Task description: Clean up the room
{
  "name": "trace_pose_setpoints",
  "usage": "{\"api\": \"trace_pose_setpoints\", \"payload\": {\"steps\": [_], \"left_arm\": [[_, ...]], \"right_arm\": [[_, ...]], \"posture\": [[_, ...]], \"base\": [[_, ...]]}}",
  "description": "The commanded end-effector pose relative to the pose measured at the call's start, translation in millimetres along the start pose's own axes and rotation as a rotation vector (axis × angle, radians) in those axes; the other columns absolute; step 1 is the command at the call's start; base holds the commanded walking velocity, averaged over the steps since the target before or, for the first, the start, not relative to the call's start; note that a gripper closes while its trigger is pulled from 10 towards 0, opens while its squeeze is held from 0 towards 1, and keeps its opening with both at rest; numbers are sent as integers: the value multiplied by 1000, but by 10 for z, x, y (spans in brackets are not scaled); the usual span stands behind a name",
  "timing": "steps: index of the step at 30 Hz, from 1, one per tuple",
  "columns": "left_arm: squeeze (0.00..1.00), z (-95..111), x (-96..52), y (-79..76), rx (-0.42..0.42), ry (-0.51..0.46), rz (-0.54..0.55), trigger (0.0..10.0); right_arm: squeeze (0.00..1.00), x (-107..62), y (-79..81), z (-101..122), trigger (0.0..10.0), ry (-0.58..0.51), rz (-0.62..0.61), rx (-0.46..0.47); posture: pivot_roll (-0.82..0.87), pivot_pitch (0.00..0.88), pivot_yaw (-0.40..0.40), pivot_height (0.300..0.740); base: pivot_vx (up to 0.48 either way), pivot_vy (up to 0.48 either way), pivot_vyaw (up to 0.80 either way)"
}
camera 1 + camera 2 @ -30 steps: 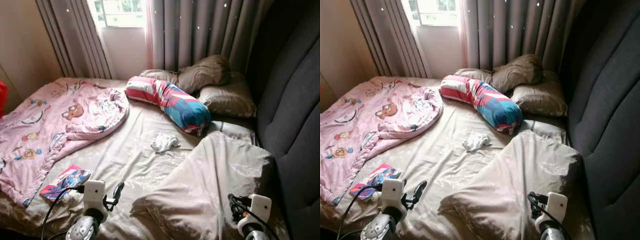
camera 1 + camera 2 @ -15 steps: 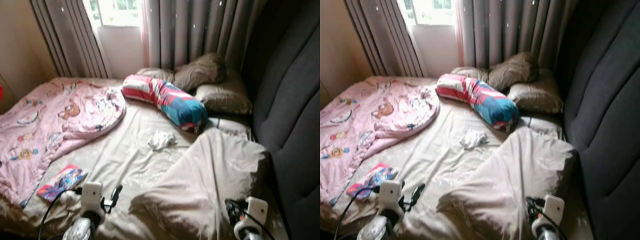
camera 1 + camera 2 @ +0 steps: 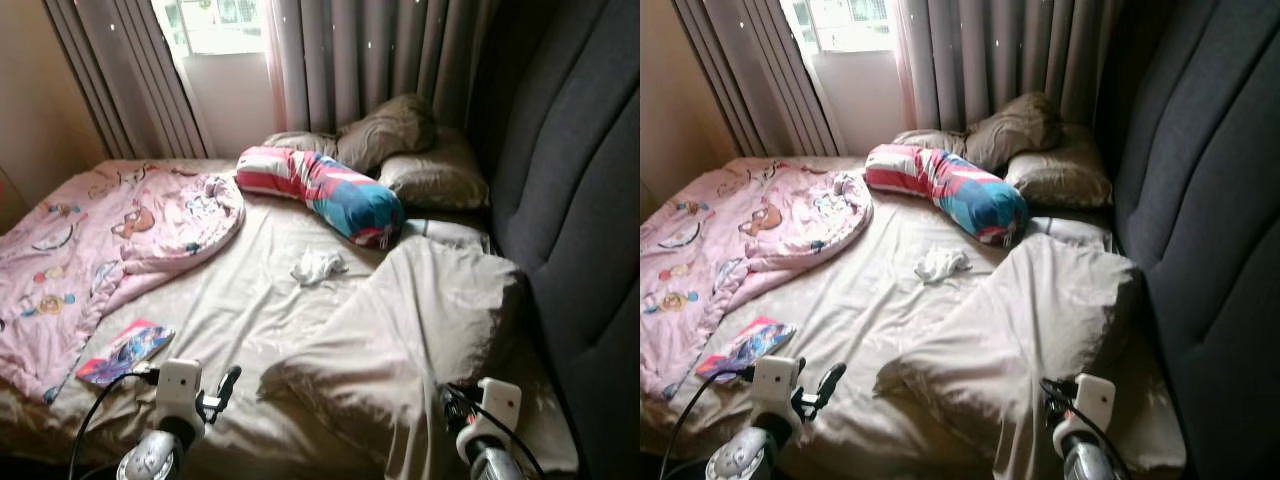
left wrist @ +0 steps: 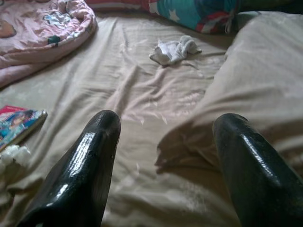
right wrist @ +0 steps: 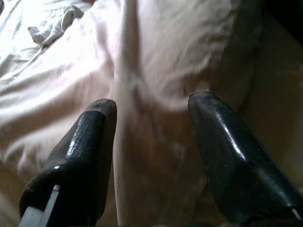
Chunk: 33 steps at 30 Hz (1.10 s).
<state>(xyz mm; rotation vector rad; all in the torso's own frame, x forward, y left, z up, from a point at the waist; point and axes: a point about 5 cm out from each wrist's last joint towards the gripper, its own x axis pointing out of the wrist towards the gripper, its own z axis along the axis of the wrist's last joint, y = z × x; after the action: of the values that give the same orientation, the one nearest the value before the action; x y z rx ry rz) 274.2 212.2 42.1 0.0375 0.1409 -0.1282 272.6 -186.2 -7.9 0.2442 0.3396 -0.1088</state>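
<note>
Left gripper [image 4: 163, 137]: fingers apart, over beige sheet [image 3: 240, 310]
Right gripper [image 5: 151, 123]: fingers apart, above rumpled pillow [image 3: 420, 320]
White cloth [image 3: 317, 266]: mid-bed

The bed [image 3: 250, 310] is carrying a wrinkled beige sheet. A pink quilt [image 3: 110, 240] is lying bunched on its left side, with a book [image 3: 125, 352] just beside the quilt's near edge. A white cloth [image 3: 318, 265] is lying mid-bed. A striped bolster [image 3: 320, 192] and brown pillows [image 3: 420, 165] are resting near the headboard. A beige pillow [image 3: 410, 335] is lying rumpled at the right.
</note>
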Motion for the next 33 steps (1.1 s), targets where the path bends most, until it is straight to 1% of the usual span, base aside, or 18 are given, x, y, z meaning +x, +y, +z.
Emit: {"api": "trace_pose_setpoints", "payload": {"steps": [1,7,12,14,16,19,23,33], "left_arm": [[0,32,15,26,7,3,4,10000],[0,48,14,53,5,0,13,10000],[0,59,21,53,4,-3,17,10000],[0,67,27,56,2,-3,19,10000],[0,72,31,54,3,-5,19,10000],[0,77,36,55,3,-6,18,10000],[0,87,43,64,6,-6,18,10000],[0,88,58,81,4,6,20,10000]], "right_arm": [[0,34,54,17,10000,12,13,1],[0,77,101,83,10000,0,52,15],[0,90,124,105,10000,-8,67,18],[0,98,141,118,10000,-13,78,0],[0,102,144,110,10000,-2,64,-13],[0,103,145,111,10000,-5,63,-3],[0,105,193,113,10000,-12,90,-5],[0,116,192,110,10000,0,68,-12]], "posture": [[-18,32,85,629],[-14,28,83,629],[-11,27,82,659],[-11,25,82,674],[-11,25,84,674],[-11,26,86,674],[-10,27,89,674],[-13,37,94,674]], "base": [[0,0,0],[0,0,0],[0,0,0],[0,0,0],[0,0,0],[0,0,0],[0,0,0],[0,0,0]]}}
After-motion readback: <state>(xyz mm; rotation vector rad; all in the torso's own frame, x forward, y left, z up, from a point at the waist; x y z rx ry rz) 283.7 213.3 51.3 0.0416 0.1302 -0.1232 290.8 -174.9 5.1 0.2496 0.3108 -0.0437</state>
